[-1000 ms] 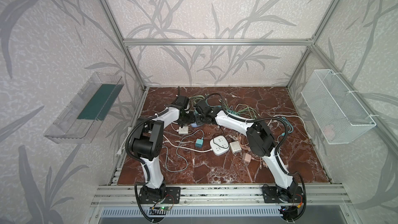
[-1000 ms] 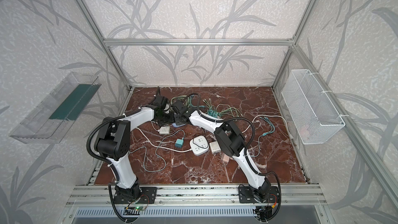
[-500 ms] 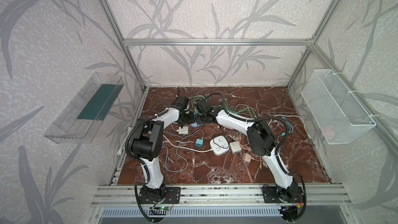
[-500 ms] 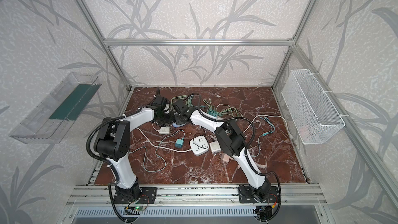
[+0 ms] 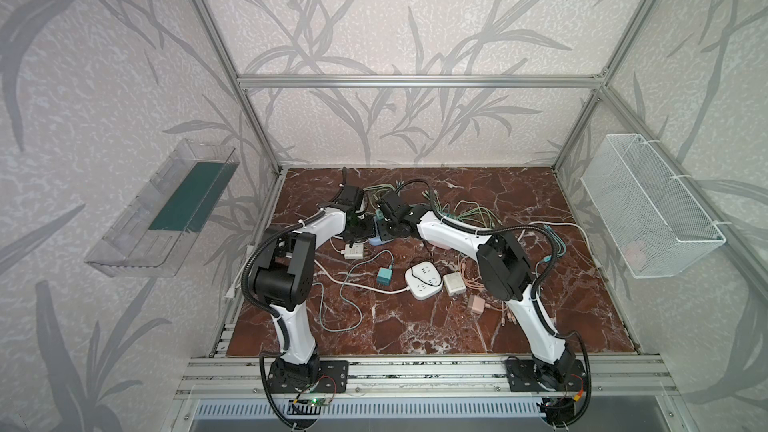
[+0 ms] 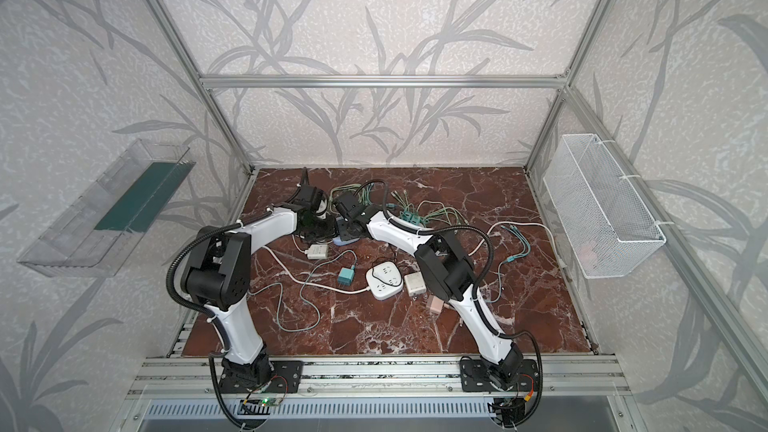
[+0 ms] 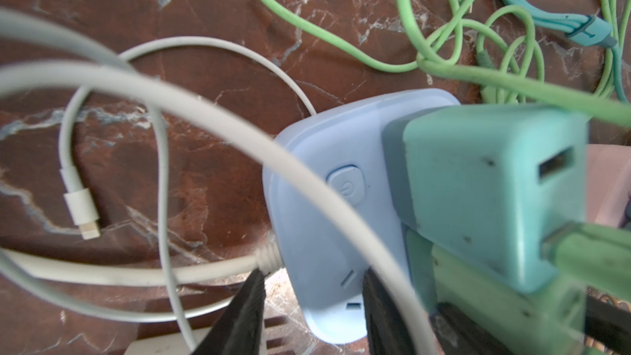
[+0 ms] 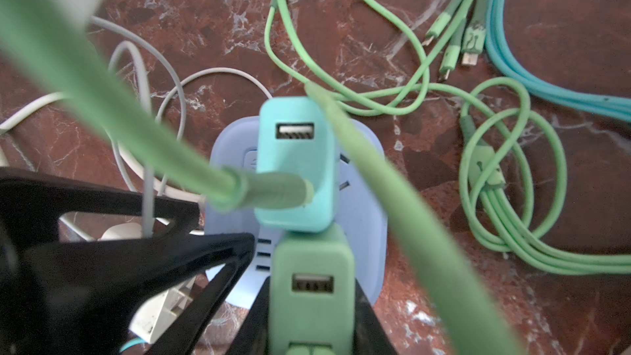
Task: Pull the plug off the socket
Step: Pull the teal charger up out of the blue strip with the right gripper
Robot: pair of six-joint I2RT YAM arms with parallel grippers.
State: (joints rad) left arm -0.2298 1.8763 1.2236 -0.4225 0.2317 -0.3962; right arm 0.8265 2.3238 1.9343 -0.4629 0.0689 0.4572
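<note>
The right gripper (image 8: 311,302) is clamped tight on the green plug (image 8: 312,264), not yet out, beside 1 teal plug (image 8: 295,172), while the left gripper (image 7: 312,305) pinches the blue socket (image 7: 307,227); the pull remains.

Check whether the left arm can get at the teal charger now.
Probably not: the left gripper is holding the blue socket, and the right gripper on the adjacent green charger crowds the teal charger.

1. My left arm (image 5: 286,272) bends at the elbow, left of centre, with the forearm reaching up to mid-frame.
2. My right arm (image 5: 503,272) mirrors it from the right.
3. Left gripper (image 7: 312,305): jaws clamped, partly apart.
4. Right gripper (image 8: 311,298): jaws pinched narrow.
</note>
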